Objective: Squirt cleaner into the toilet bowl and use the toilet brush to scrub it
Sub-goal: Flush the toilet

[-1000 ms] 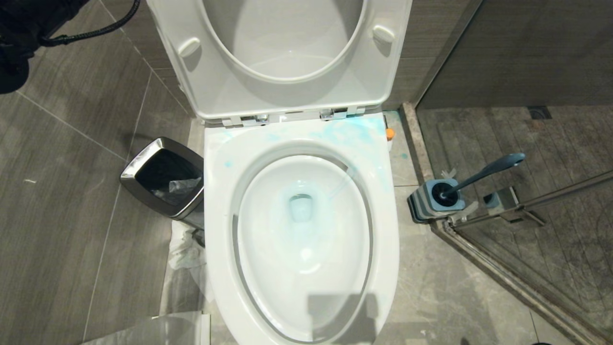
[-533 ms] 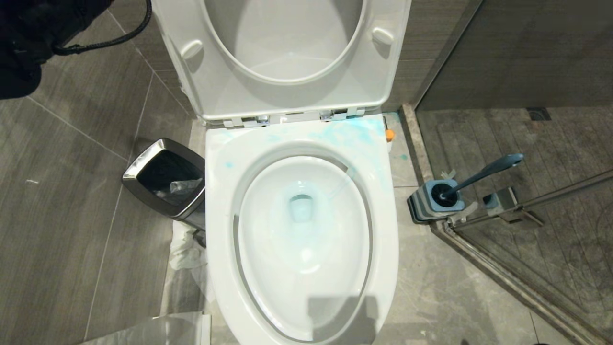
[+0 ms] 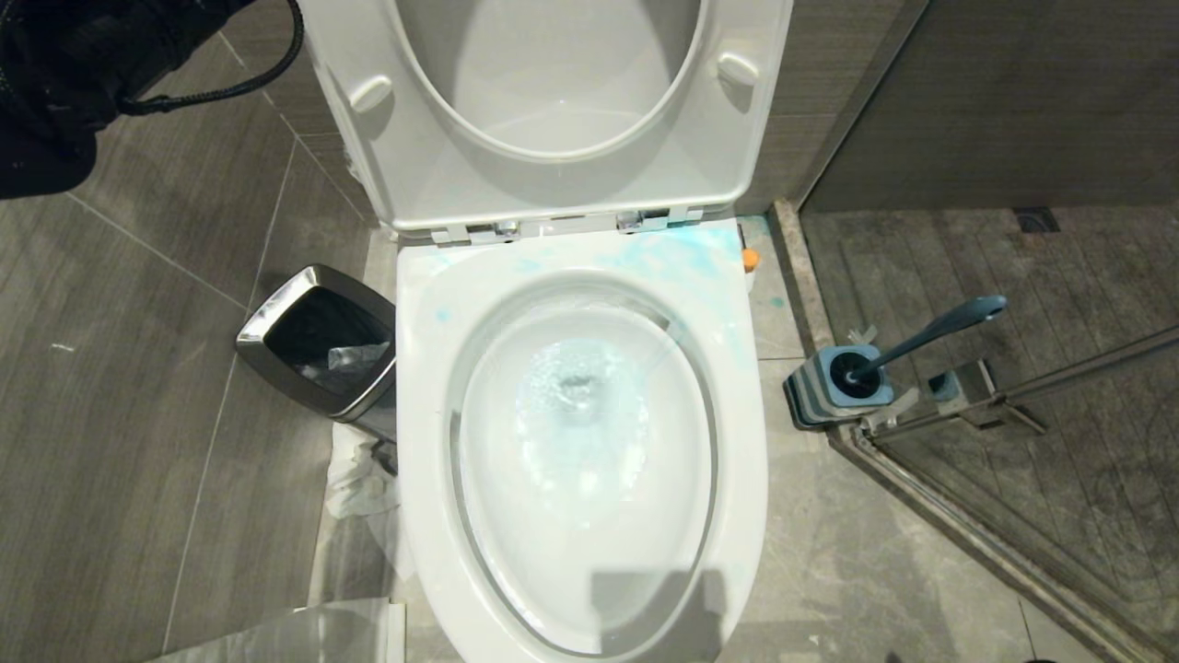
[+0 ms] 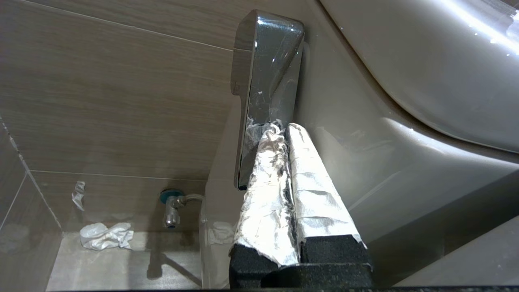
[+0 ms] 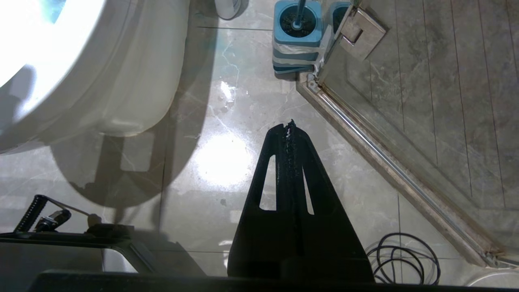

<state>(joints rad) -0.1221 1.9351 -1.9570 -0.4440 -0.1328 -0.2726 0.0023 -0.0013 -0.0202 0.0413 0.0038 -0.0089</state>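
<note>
The white toilet bowl (image 3: 424, 414) stands open with seat and lid up. Water (image 3: 580, 405) churns in it, tinted blue. Blue cleaner smears (image 3: 682, 250) mark the back of the rim. The toilet brush (image 3: 930, 333) stands in its blue holder (image 3: 834, 387) on the floor to the right, also seen as the holder (image 5: 297, 24) in the right wrist view. My left gripper (image 4: 284, 129) is shut, its foil-wrapped tips against the chrome flush lever (image 4: 263, 61) on the tank's side. My right gripper (image 5: 290, 123) hangs shut and empty over the floor tiles.
A steel bin (image 3: 318, 341) sits left of the bowl with crumpled tissue (image 3: 355, 479) beside it. The glass shower door and its sill (image 3: 967, 525) run along the right. A small orange-topped item (image 3: 750, 259) stands to the right of the toilet. Coiled cable (image 5: 405, 259) lies on the floor.
The still blue water in the bowl has begun to swirl and froth. My left arm has come a little further into the top left corner. The brush has not moved.
</note>
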